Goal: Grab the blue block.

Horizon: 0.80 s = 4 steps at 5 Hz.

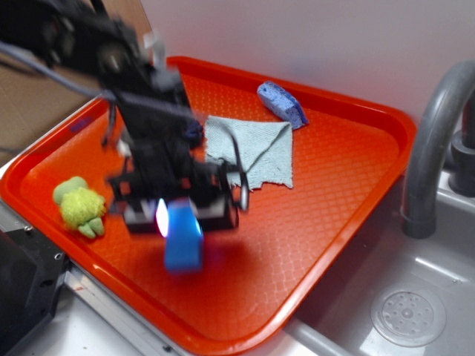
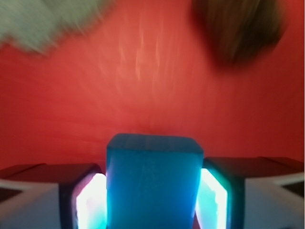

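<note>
The pincer (image 2: pixel 152 200) is clenched on the blue block (image 2: pixel 153 179): in the wrist view the block fills the gap between the two glowing pads (image 2: pixel 90 202), each pad flat against one of its sides. In the exterior view the blue block (image 1: pixel 183 236) hangs below the dark pincer (image 1: pixel 178 211), its lower end over the front middle of the orange tray (image 1: pixel 326 193); motion blur makes it unclear whether that end touches the tray floor.

To the pincer's left in the exterior view, a small yellow-green plush toy (image 1: pixel 80 206) lies on the tray, near but apart from the arm. Behind the pincer, toward the tray's far side, a pale grey-blue cloth (image 1: pixel 256 152) lies folded flat, and just beyond its far corner a speckled blue sponge-like piece (image 1: pixel 282 104) rests close to the tray's back rim.

The tray sits at the edge of a metal sink (image 1: pixel 415 297), with a grey faucet (image 1: pixel 430 148) arching up at the right and a round drain (image 1: pixel 408 317) below it.
</note>
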Motion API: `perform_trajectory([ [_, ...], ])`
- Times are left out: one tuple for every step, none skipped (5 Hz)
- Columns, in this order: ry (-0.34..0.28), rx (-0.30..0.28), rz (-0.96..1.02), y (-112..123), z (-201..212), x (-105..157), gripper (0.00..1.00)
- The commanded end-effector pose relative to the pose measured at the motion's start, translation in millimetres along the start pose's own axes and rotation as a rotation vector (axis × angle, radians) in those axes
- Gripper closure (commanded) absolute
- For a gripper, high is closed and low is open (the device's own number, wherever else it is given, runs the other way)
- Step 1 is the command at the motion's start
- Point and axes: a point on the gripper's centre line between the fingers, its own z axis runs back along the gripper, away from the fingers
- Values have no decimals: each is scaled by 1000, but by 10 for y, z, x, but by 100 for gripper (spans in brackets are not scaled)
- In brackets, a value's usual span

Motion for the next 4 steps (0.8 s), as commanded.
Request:
perform_trajectory([
  [-144, -86, -471, -178, 1048, 671, 100],
  [-172, -121, -606, -101, 1355, 826, 100],
  [-234, -124, -649, -8, 1595, 887, 100],
  [-312, -158, -557, 55, 1590, 935, 100],
])
